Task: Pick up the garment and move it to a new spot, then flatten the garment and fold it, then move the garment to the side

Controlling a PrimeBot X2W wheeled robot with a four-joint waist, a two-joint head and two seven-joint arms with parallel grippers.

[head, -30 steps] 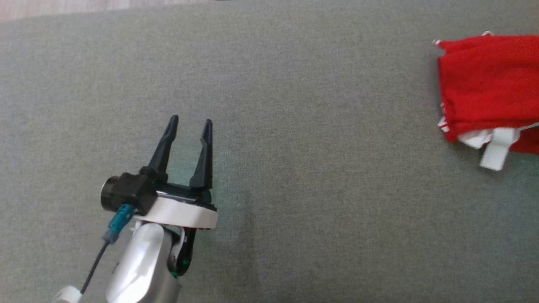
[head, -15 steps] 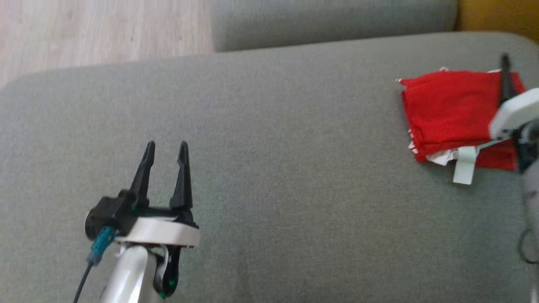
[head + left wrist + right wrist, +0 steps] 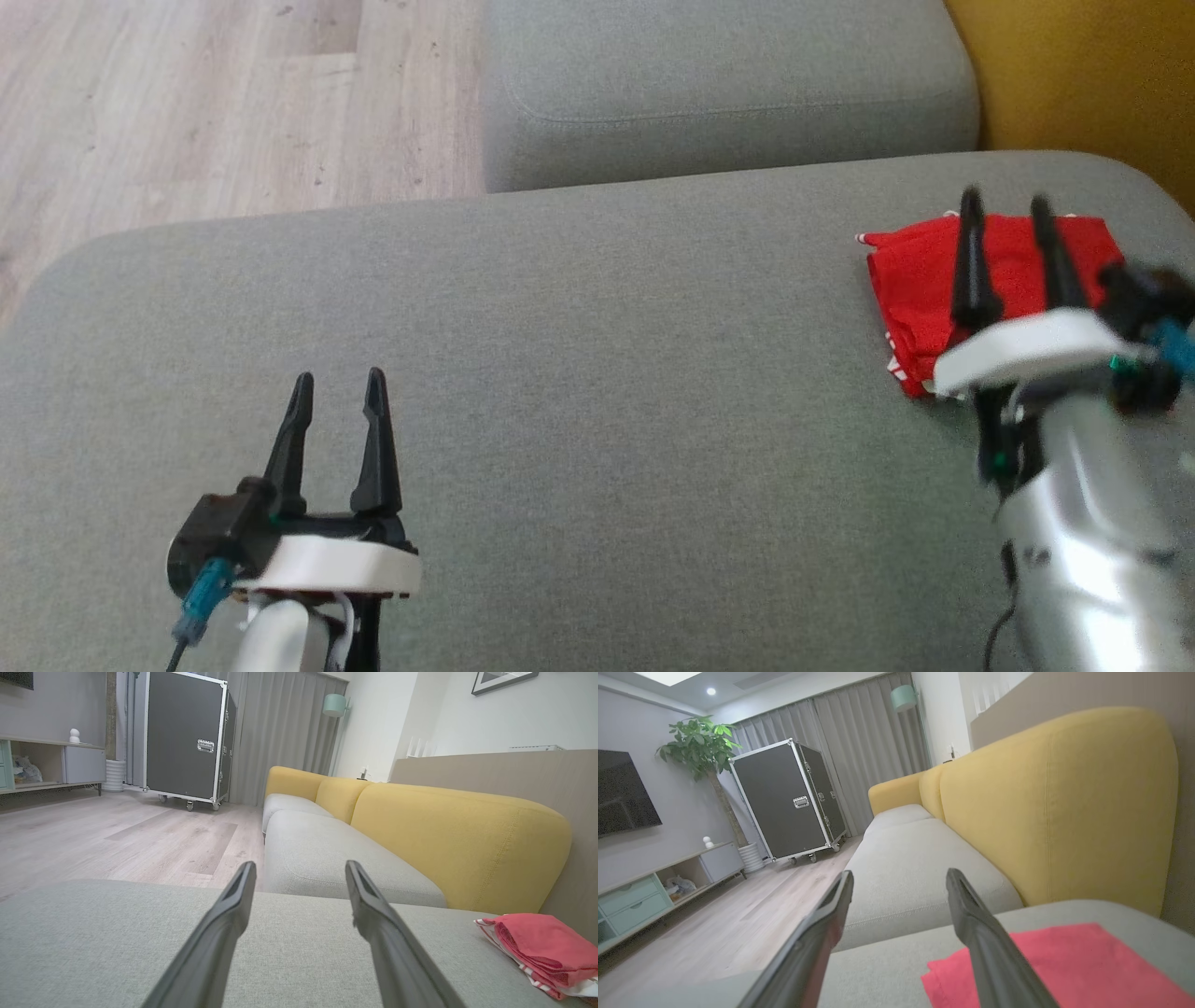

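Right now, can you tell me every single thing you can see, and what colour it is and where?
garment: one, red with white trim, folded, right end of the near seat
seat cushions: three, grey, in a row
backrest cushions: three, yellow, behind the seats
floor: one, pale wood, beside the sofa
case: one, black, on wheels, by the curtains
curtains: grey, far wall
lamp: one, mint, beyond the sofa
plant: one, green, beside the case
TV: one, black, on the wall
cabinet: one, pale, under the TV
left gripper: open, empty, over the seat
right gripper: open, empty, over the garment
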